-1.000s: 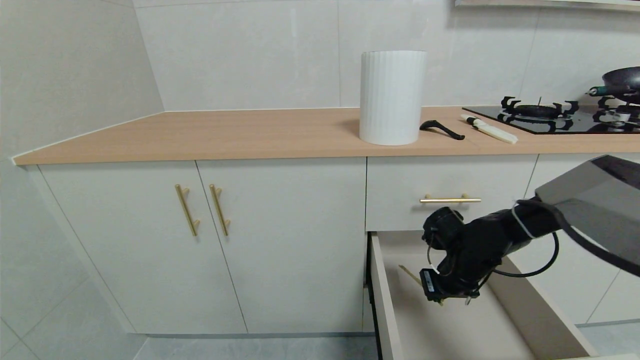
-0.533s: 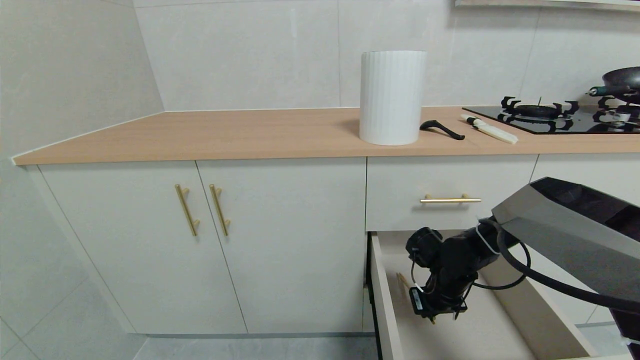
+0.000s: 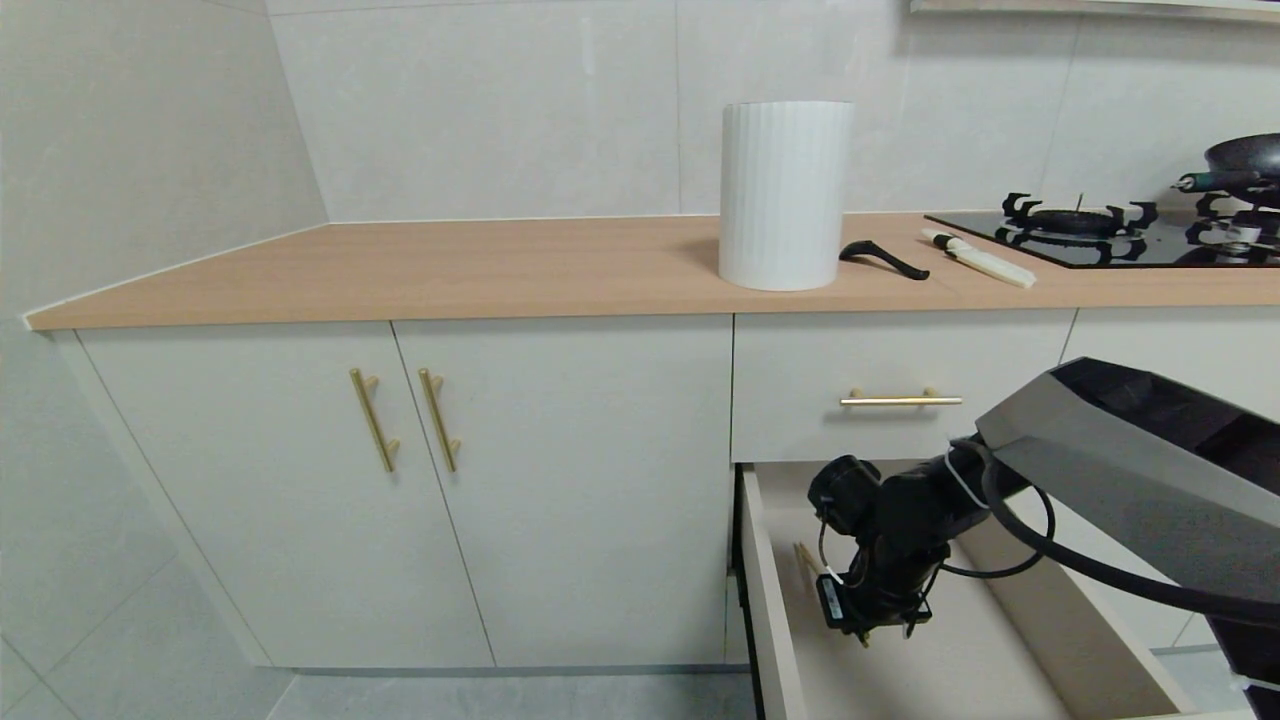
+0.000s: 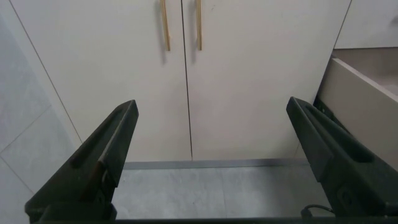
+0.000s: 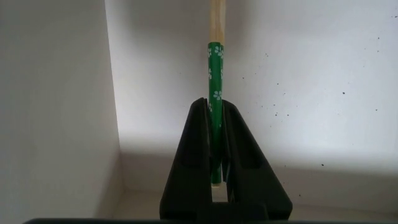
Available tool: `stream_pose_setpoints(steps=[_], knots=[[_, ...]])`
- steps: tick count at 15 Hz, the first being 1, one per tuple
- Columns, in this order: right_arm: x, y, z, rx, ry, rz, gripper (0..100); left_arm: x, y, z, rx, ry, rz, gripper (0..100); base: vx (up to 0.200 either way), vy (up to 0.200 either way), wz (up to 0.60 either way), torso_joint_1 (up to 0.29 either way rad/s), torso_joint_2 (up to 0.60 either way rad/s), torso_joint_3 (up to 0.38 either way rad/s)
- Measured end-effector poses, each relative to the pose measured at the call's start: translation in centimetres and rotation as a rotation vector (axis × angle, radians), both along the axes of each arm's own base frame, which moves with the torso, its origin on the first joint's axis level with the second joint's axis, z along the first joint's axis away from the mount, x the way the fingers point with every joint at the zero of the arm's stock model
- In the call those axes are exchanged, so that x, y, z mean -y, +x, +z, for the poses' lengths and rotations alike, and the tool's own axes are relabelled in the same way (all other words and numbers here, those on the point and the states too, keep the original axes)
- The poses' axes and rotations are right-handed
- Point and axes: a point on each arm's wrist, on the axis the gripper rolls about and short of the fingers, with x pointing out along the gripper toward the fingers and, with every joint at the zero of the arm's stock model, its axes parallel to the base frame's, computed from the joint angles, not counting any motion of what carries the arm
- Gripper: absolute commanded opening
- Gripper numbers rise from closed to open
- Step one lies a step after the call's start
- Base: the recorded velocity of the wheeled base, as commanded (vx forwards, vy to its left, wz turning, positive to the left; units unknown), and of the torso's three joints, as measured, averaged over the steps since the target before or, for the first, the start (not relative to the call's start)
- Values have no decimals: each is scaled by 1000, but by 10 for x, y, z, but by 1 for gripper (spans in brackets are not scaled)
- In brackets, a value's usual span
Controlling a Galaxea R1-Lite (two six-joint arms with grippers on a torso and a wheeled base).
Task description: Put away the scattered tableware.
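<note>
My right gripper (image 3: pixel 866 626) hangs inside the open drawer (image 3: pixel 768 600) under the counter, near its left wall, shut on a chopstick (image 3: pixel 805 560). The right wrist view shows the chopstick (image 5: pixel 215 65), with a green patterned end and pale wooden shaft, clamped between the fingers of the right gripper (image 5: pixel 215 106) above the drawer floor (image 5: pixel 311 93). A black utensil (image 3: pixel 885 258) and a white-handled knife (image 3: pixel 980 261) lie on the wooden counter (image 3: pixel 480 270). My left gripper (image 4: pixel 211 106) is open and holds nothing, facing the cabinet doors (image 4: pixel 249 74) low down.
A tall white ribbed container (image 3: pixel 785 195) stands on the counter beside the utensils. A black gas hob (image 3: pixel 1100 238) with a pan (image 3: pixel 1240 160) sits at the right. A shut drawer with a brass handle (image 3: pixel 900 400) is above the open one.
My right arm has moved left and lower into the drawer with the chopstick, mostly in the first half second. Little has shifted since.
</note>
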Motion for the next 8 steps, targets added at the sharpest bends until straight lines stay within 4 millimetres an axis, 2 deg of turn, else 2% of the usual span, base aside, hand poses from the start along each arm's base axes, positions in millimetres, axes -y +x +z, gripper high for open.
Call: stream_pose_setpoints(steps=[8], knots=[[0, -1, -1, -5, -3, 0, 100, 0, 0, 0, 0, 0, -1, 100, 0, 0, 0, 0, 0, 0]])
